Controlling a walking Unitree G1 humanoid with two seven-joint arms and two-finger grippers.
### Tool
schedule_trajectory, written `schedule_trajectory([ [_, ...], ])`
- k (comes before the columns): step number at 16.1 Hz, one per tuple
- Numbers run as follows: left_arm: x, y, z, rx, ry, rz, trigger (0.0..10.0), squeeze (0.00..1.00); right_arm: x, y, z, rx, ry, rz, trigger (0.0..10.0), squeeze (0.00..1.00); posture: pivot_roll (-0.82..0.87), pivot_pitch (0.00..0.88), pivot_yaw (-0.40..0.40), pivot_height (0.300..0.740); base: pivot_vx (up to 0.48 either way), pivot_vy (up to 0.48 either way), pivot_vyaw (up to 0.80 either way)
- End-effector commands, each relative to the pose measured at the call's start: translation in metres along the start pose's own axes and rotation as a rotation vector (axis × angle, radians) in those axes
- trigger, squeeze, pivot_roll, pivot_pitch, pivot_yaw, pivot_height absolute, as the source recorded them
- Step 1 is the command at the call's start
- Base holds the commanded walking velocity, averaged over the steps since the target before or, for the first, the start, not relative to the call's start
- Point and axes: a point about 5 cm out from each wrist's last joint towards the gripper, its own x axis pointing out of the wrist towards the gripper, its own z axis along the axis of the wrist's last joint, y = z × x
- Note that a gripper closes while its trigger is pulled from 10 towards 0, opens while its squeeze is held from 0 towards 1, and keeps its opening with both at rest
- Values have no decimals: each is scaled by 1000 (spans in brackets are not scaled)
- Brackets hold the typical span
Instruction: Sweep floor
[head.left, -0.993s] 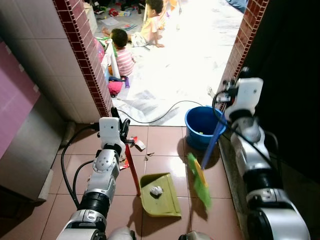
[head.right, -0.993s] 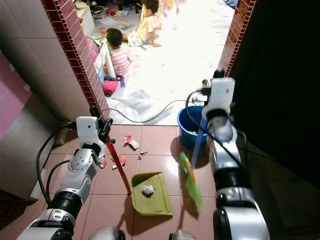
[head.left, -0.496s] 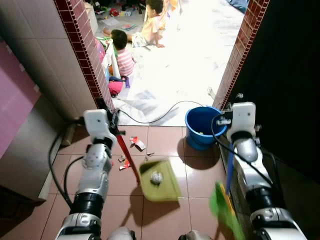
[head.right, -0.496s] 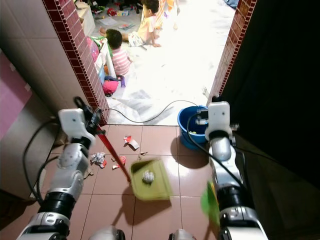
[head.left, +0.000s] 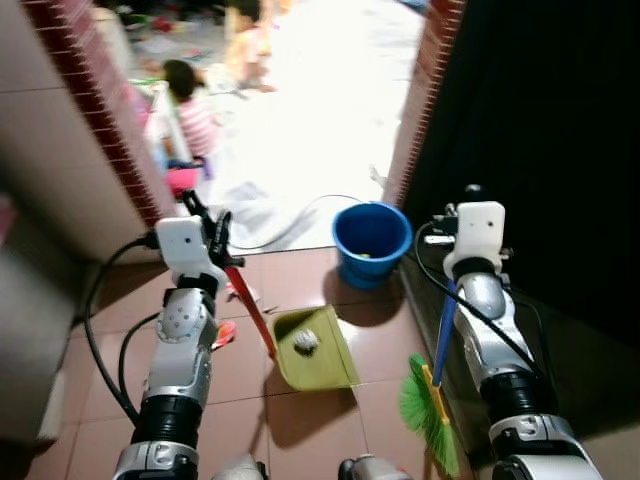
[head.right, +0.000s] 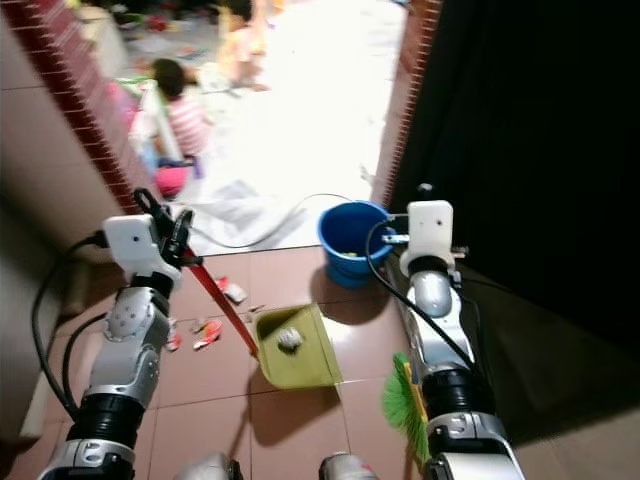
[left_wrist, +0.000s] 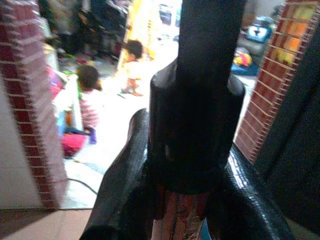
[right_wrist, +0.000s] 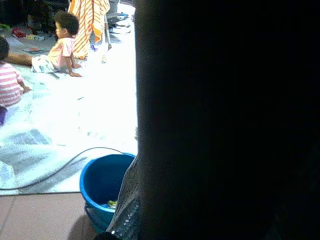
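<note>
Step in hand looked like tipping the dustpan (head.left: 313, 347) into the blue bucket (head.left: 371, 243). The pan sat lifted off the tiles, crumpled paper wad (head.left: 306, 341) in it, bucket just beyond slightly to the right. To do it well: keep the pan level until it's over the rim, then tilt, or the wad rolls out short. Scraps (head.right: 205, 333) lay on the floor to the left, so sweeping wasn't finished.

Left gripper (head.left: 217, 238) was raised at the near side of the doorway, forearm about level, black fingers (left_wrist: 122, 185) clamped round the pan's red handle (head.left: 252, 314).

Right gripper (head.left: 450, 290) sat up by the dark wall, blue broom handle (head.left: 444, 330) hanging under it, green broom head (head.left: 428, 410) near the floor. Couldn't tell how its fingers were set.

Two children (head.left: 190, 105) sat on the bright floor far beyond the doorway.
</note>
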Motion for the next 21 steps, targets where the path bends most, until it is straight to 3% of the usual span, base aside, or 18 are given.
schedule_trajectory([
  [1,5,-2,14,7,-60,-9,10000,0,3,9,15,-32,-47,41,10000,0,-57,0,1,740,0,0,-800],
  [3,3,-2,11,7,-42,1,10000,0,-1,16,6,-23,-21,60,10000,0,-43,0,21,740,0,0,-800],
  [7,-5,-7,4,11,-12,-19,10000,0,-8,16,-13,30,46,12,10000,0,-30,0,53,740,0,0,-800],
  [10,-1,-9,13,24,-38,-1,10000,0,-5,14,-4,15,7,24,10000,0,-21,0,47,740,0,0,-800],
  [14,-11,-15,4,-37,-9,5,10000,0,-10,18,-10,21,20,39,10000,0,-21,0,38,740,0,0,-800],
  [17,-5,-14,21,-47,-68,40,10000,0,-11,19,-13,19,18,51,10000,0,-28,0,39,740,0,0,-267],
  [20,7,-5,58,-77,-175,63,10000,0,-12,13,-21,3,48,63,10000,0,-23,0,31,740,0,0,0],
  [21,7,-4,61,-82,-182,64,10000,0,-12,13,-22,1,51,65,10000,0,-20,0,27,740,0,0,0],
])
